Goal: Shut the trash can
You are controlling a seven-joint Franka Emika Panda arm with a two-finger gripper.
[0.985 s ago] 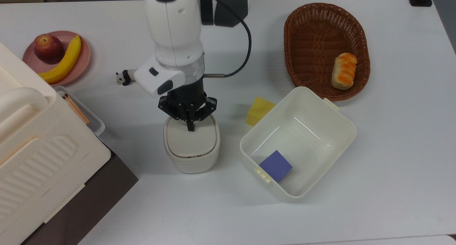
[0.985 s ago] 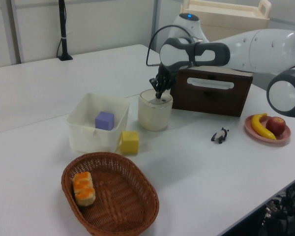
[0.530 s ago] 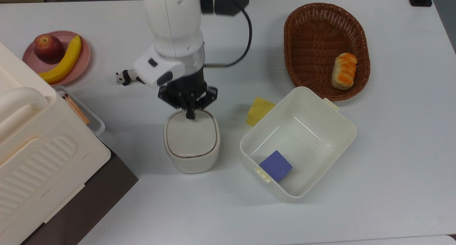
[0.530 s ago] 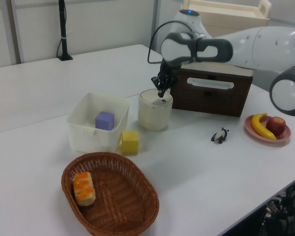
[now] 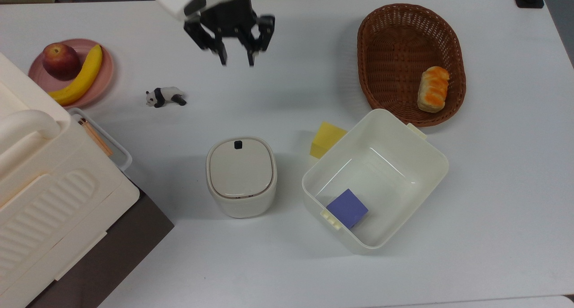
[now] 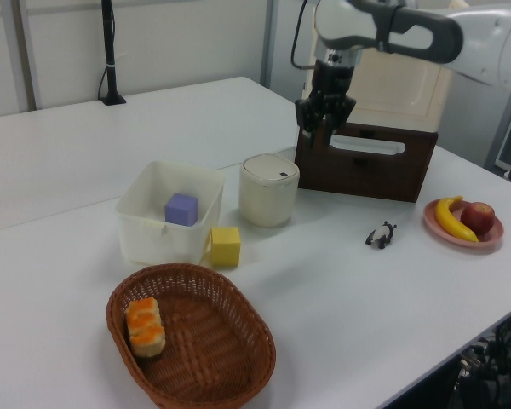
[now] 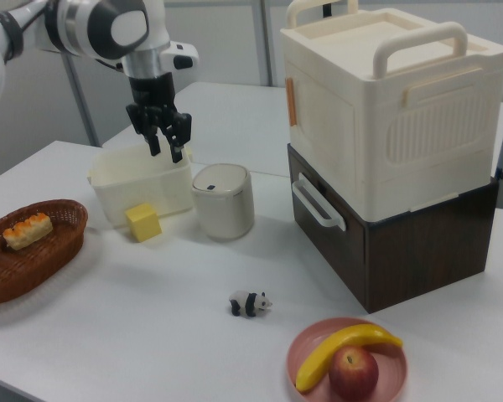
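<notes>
The trash can (image 5: 241, 177) stood just beside the white tub (image 5: 430, 164), its lid lying flat and seemingly closed. The gripper (image 5: 236, 57) hung up and away from it, empty, fingers parted. I judged only retreat was needed.

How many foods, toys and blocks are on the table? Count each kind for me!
Food: 3 – apple, banana, bread
Toys: 1 – panda
Blocks: 2 – yellow block, purple block
Total: 6
</notes>
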